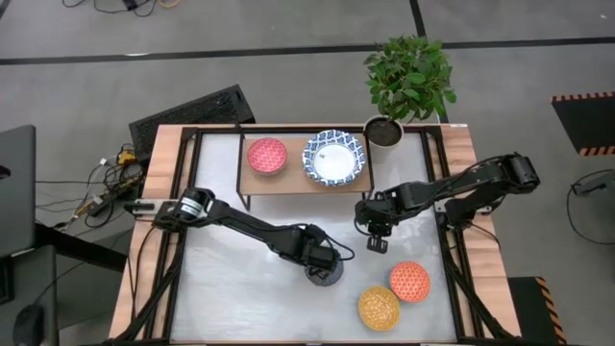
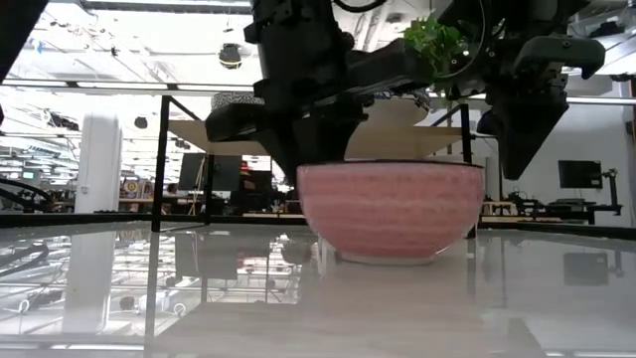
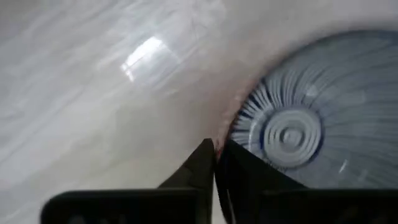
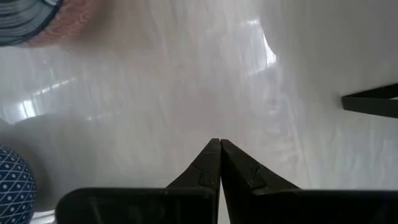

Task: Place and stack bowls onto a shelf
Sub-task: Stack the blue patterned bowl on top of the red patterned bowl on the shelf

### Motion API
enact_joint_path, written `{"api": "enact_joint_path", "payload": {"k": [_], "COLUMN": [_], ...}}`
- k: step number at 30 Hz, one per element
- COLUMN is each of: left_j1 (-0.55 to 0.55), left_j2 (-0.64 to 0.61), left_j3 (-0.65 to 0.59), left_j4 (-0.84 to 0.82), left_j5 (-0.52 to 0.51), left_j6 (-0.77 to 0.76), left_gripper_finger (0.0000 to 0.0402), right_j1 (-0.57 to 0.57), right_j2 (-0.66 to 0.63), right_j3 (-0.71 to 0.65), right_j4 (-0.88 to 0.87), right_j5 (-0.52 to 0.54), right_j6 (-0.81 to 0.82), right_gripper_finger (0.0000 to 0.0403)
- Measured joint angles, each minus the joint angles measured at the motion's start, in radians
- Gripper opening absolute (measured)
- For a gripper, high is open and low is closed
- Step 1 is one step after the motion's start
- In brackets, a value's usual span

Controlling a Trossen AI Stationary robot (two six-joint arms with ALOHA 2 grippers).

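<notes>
Nearest the low camera sits the grey-blue bowl [image 2: 391, 211], upright on the counter [image 1: 240, 288], its outer wall pinkish and ribbed, its inside grey-blue with radiating lines. From above it lies near the counter's middle, towards the front, mostly hidden under the left arm. The left pincer [image 3: 215, 152] is closed on this bowl's rim, one finger inside and one outside, the tips nearly meeting. The right pincer [image 4: 219, 146] hangs above bare counter to the right of that bowl and in front of the shelf's right end, its fingers pressed together and holding nothing. On the shelf [image 1: 288, 183], at the counter's back, the pink-red bowl [image 1: 266, 155] stands on the left part and a blue-and-white bowl [image 1: 334, 157] just beside it on the right. The orange-red bowl [image 1: 409, 281] and the yellow-orange bowl [image 1: 379, 308] rest close together at the front right of the counter. A plant pot [image 1: 384, 132] stands just beside the shelf's right end.
</notes>
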Motion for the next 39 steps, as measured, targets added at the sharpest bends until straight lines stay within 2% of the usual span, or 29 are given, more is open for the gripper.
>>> {"api": "enact_joint_path", "payload": {"k": [3, 8, 13, 16, 24, 31, 39], "left_j1": [0.000, 0.000, 0.000, -0.001, 0.030, 0.151, 0.394], "left_j2": [-0.001, -0.019, -0.106, -0.187, -0.454, -0.663, -0.774], "left_j3": [0.009, 0.011, 0.013, 0.013, 0.015, 0.015, 0.015], "left_j4": [0.001, -0.027, -0.041, -0.076, -0.299, -0.453, -0.517], "left_j5": [0.005, 0.070, 0.106, 0.066, -0.134, -0.287, -0.233], "left_j6": [-0.003, -0.010, -0.028, -0.036, -0.093, -0.087, 0.088], "left_gripper_finger": [0.0010, 0.0005, 0.0003, 0.0002, 0.0001, 0.0001, 0.0001], "right_j1": [0.000, 0.000, -0.001, -0.001, -0.001, -0.001, -0.001], "right_j2": [0.000, 0.000, 0.000, 0.000, 0.000, 0.000, 0.000], "right_j3": [0.000, 0.000, 0.000, 0.000, 0.000, 0.000, 0.000], "right_j4": [-0.006, -0.026, -0.026, -0.025, -0.010, -0.003, 0.028], "right_j5": [0.000, 0.000, 0.000, 0.003, 0.007, 0.027, 0.027], "right_j6": [-0.002, -0.015, -0.021, -0.020, 0.003, 0.039, 0.071], "right_gripper_finger": [0.0033, 0.0033, 0.0033, 0.0033, 0.0033, 0.0033, 0.0033]}}
